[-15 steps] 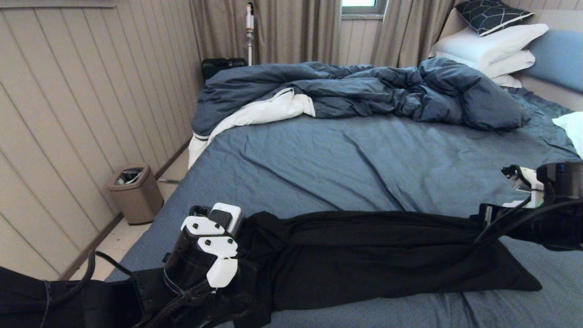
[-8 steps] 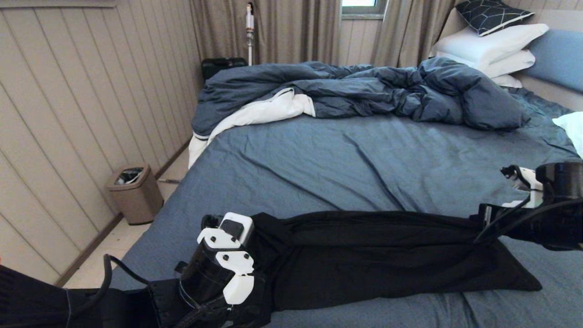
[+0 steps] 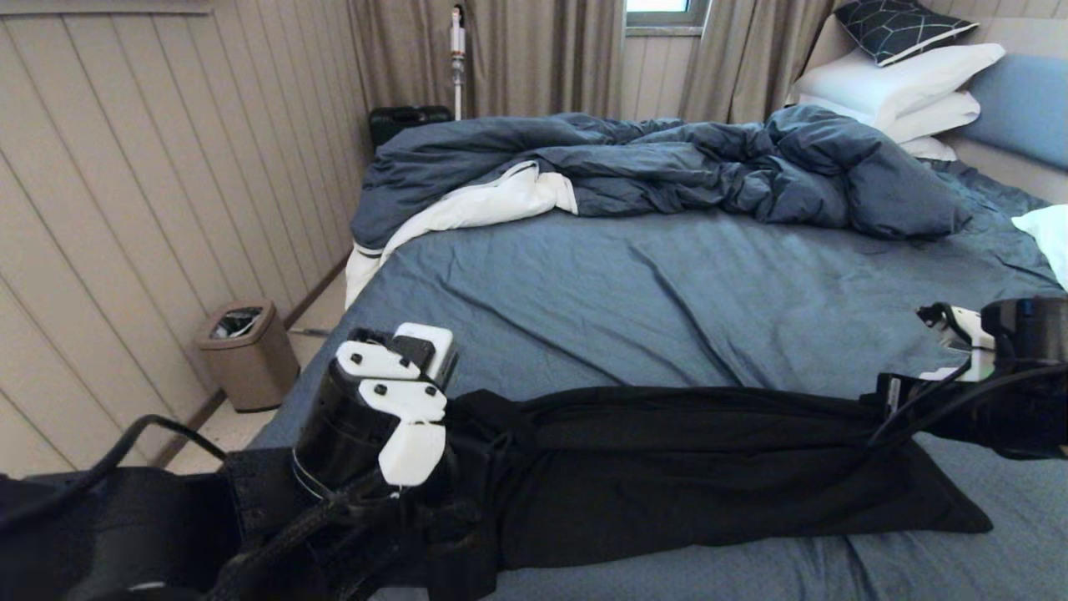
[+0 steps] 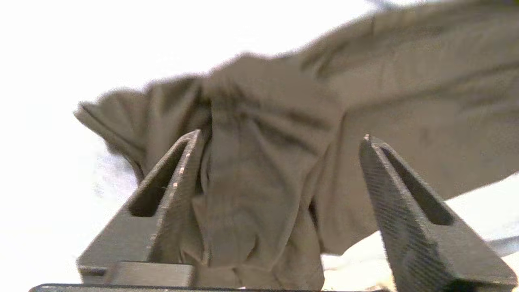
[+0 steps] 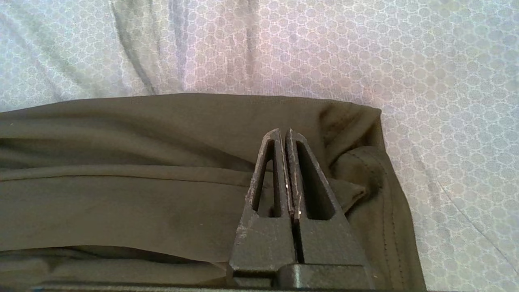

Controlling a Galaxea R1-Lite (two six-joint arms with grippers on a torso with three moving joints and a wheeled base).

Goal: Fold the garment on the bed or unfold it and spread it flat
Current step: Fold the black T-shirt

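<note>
The garment (image 3: 709, 467) lies in a long folded band across the near part of the bed (image 3: 667, 309). The left gripper (image 4: 279, 142) sits at its left end, jaws wide apart with bunched cloth between them. The right gripper (image 5: 282, 136) — jaws pinched together — is empty, just over the opposite end's fabric.

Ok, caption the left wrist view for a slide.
Left gripper open, fingers apart either side of a bunched fold of the garment.
</note>
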